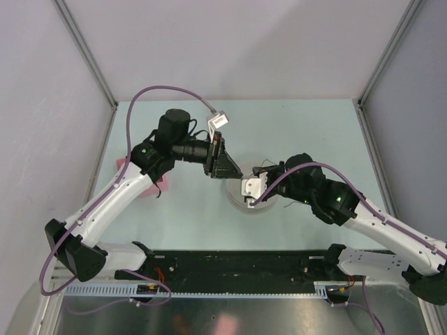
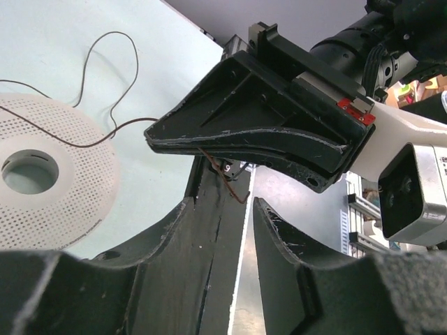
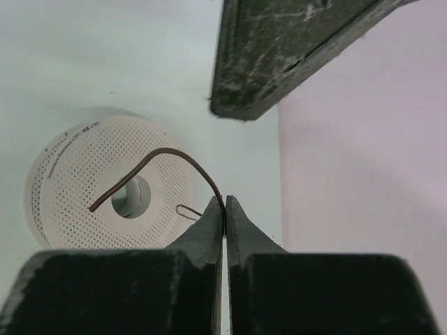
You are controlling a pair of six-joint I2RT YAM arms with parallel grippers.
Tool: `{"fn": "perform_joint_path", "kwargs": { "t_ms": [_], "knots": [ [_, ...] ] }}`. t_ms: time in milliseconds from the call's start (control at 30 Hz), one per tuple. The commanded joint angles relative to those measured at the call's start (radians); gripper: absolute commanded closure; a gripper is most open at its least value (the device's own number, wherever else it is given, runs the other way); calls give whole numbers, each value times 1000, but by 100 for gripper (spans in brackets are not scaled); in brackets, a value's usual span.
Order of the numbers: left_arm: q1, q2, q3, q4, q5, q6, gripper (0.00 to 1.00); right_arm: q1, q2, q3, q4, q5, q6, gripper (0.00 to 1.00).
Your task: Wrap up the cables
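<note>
The cable (image 3: 164, 155) is a thin dark-brown wire. My right gripper (image 3: 225, 206) is shut on it at the fingertips, and its free part arcs left over the pale perforated spool (image 3: 77, 174). In the left wrist view the cable (image 2: 112, 84) loops loosely across the table onto the spool (image 2: 77, 160). A short hooked tail (image 2: 234, 188) hangs under the right gripper (image 2: 150, 132), near my left gripper (image 2: 234, 204). The left gripper's jaws stand apart with nothing clamped. From above, the left gripper (image 1: 232, 172) and the right gripper (image 1: 243, 183) meet over the spool (image 1: 237, 200).
A pink object (image 1: 126, 165) lies under the left forearm by the left wall. A black rail (image 1: 237, 265) runs along the near edge between the arm bases. Grey walls close off the left, back and right sides.
</note>
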Motion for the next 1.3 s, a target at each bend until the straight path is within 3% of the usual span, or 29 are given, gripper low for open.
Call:
{"fn": "perform_joint_path", "kwargs": {
  "t_ms": [0, 400, 600, 867, 1267],
  "knots": [
    [-48, 3, -8, 13, 5, -11, 55, 9, -3, 18, 26, 6, -11, 100],
    [-116, 47, -11, 13, -22, -9, 60, 25, 10, 17, 47, -3, -16, 100],
    [-115, 62, 7, 13, -34, -8, 68, 30, 6, 18, 35, -6, -14, 100],
    [-103, 52, 18, 11, -42, -1, 62, 31, -6, 18, 4, -20, -23, 100],
    [-93, 67, 27, 10, -26, -1, 66, 34, -8, 17, -3, -28, -30, 100]
  ]
}}
